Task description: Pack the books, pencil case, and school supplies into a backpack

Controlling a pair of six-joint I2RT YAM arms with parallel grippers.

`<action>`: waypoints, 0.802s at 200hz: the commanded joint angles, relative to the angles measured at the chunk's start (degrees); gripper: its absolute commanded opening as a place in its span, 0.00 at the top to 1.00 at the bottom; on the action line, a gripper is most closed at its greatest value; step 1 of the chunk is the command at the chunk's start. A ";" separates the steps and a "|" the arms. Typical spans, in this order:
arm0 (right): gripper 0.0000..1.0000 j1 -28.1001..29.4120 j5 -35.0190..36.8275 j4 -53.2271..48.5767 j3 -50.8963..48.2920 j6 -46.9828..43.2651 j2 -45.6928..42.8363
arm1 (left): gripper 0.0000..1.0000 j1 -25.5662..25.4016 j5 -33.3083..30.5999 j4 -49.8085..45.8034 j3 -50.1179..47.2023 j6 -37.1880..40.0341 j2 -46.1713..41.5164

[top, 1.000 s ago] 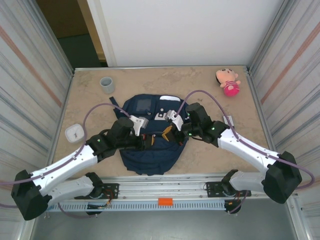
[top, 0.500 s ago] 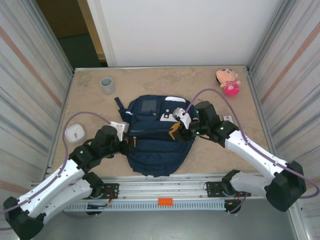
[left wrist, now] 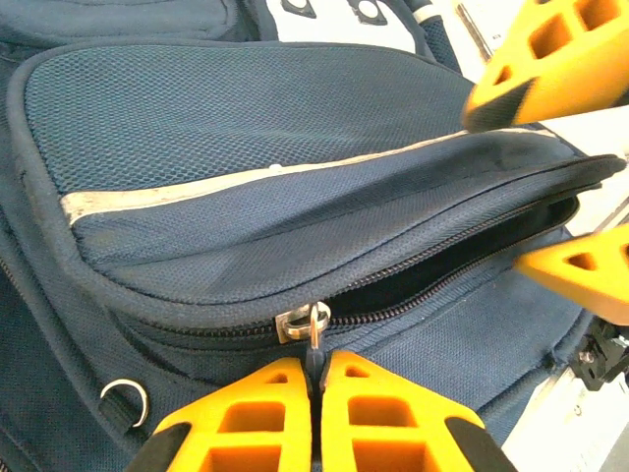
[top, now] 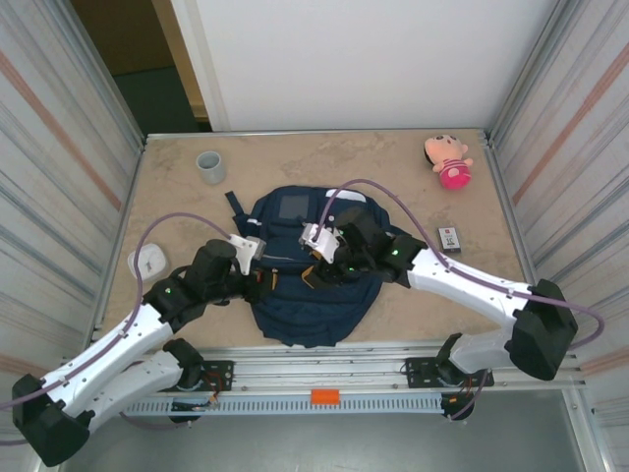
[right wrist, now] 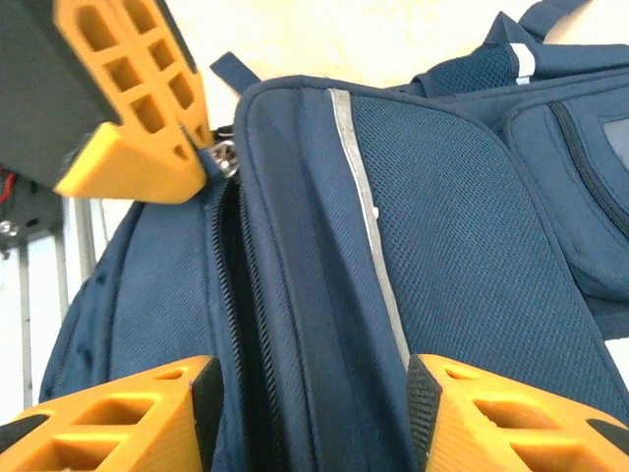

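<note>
— Where does the backpack (top: pixel 300 317) sit?
— Flat, in the middle of the surface (top: pixel 344 157). Main zip part open.
— Left side?
— The left pincer (left wrist: pixel 313 366) is pinched fully together on the zip pull (left wrist: pixel 314 321), at the closed end of the track.
— Right?
— The right pincer (right wrist: pixel 313 408) has its jaws about half apart, astride the front panel's edge, gripping nothing. Whether a pad touches the cloth I cannot tell.
— Step in hand?
— Opening the bag, I judge. The school supplies packet (top: pixel 449 239) lies apart at the bag's 3 o'clock, not yet packed. The next move calls for drawing the pull along the track while the right takes hold of the flap, so the mouth gapes wide enough.
— What do the views add?
— Left wrist: the pull and the dark gap (left wrist: pixel 462 270), contents unreadable. Right wrist: the zip teeth lengthwise, a left finger at the slider. Top: the surroundings. Grey cup (top: pixel 210 165) at 11 o'clock, white square object (top: pixel 147 261) at 9, plush doll (top: pixel 448 160) near 1.
</note>
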 commanded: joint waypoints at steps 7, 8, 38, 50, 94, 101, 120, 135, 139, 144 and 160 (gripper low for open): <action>0.67 0.42 1.19 1.49 2.46 -1.44 1.57 | 1.00 0.22 0.30 3.14 2.05 1.62 -1.47; 0.69 0.34 1.10 1.48 2.55 -1.43 1.54 | 1.00 0.22 0.17 2.98 2.05 1.57 -1.48; 1.00 -2.20 -4.59 0.51 2.83 -1.36 -0.20 | 1.00 1.78 -9.17 -4.18 1.73 -0.74 -3.03; 1.00 -4.26 -8.50 0.43 1.75 -0.96 -1.86 | 1.00 4.52 -9.71 -5.88 0.92 -1.47 -4.01; 1.00 -13.71 -26.50 2.04 -3.28 -0.57 -8.12 | 1.00 16.20 -4.05 -1.78 -3.90 -0.18 -6.90; 1.00 -14.59 -27.89 2.30 -3.51 -0.41 -8.35 | 1.00 17.17 -2.80 -0.11 -4.34 0.34 -6.46; 1.00 -15.23 -28.99 2.27 -3.32 -0.21 -8.02 | 0.96 17.69 0.08 3.53 -3.93 2.59 -4.07; 1.00 -15.27 -29.70 2.63 -2.93 -0.18 -7.38 | 0.87 17.72 2.91 4.96 -2.08 4.82 -1.72; 1.00 -15.25 -29.82 2.82 -2.83 -0.27 -7.22 | 0.83 17.63 3.71 5.01 -1.51 5.83 -1.30; 1.00 -15.29 -29.83 2.89 -2.76 -0.24 -6.98 | 0.79 17.68 4.95 4.99 -0.61 7.27 -0.72; 1.00 -15.34 -29.99 2.82 -2.38 -0.54 -6.46 | 0.65 17.62 8.38 4.46 2.15 12.50 0.23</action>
